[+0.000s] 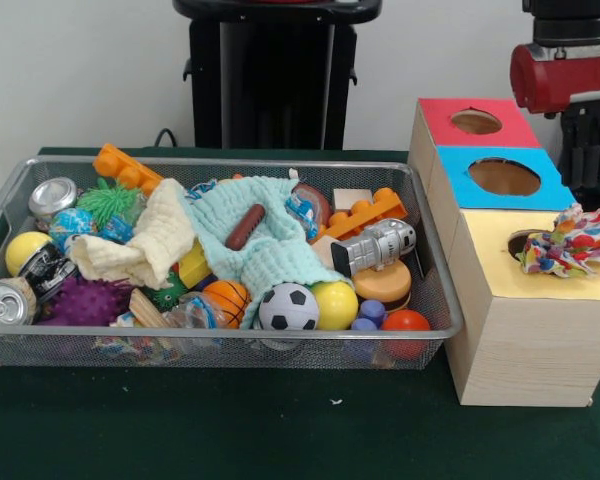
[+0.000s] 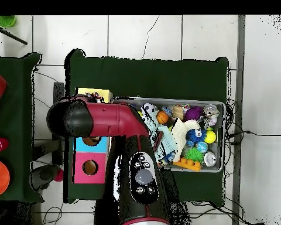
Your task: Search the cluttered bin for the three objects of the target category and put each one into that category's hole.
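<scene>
My gripper is closed and empty; a patterned fabric piece point(image 1: 572, 243) sits half over the yellow box's hole point(image 1: 523, 243), so I should push it straight down into that hole.

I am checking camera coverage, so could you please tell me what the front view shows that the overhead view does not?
Only the front view clearly shows the patterned fabric piece lying on the yellow-topped box at its hole. Both views show the red and black arm, which covers most of that box in the overhead view. Both show the wire bin of toys and the blue-topped box.
</scene>
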You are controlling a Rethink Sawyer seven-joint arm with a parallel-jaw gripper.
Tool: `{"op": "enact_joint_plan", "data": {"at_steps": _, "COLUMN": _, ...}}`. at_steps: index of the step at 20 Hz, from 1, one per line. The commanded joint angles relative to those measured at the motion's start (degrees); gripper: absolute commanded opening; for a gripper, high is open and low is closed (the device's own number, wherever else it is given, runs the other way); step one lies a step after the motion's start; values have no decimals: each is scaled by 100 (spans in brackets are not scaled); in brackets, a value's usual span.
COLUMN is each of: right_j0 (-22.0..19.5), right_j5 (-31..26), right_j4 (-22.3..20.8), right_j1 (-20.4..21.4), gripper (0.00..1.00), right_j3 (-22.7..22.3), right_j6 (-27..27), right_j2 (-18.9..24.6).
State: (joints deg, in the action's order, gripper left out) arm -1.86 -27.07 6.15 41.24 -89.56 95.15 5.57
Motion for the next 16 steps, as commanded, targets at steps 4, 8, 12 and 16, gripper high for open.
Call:
{"op": "enact_joint_plan", "data": {"at_steps": 4, "right_j0": 16, "right_j5": 355, "right_j4": -51, "right_j1": -420, "gripper": 0, "right_j3": -121, "right_j6": 1110, "right_j2": -144}}
{"op": "enact_joint_plan", "data": {"at_steps": 8, "right_j0": 96, "right_j5": 437, "right_j4": -20, "right_j1": -477, "gripper": 0, "right_j3": -102, "right_j6": 1189, "right_j2": -232}}
{"op": "enact_joint_plan", "data": {"at_steps": 12, "right_j0": 176, "right_j5": 376, "right_j4": 104, "right_j1": -495, "gripper": 0, "right_j3": -27, "right_j6": 1290, "right_j2": -302}}
{"op": "enact_joint_plan", "data": {"at_steps": 16, "right_j0": 231, "right_j5": 437, "right_j4": 210, "right_j1": -546, "gripper": 0, "right_j3": -5, "right_j6": 1362, "right_j2": -319}}
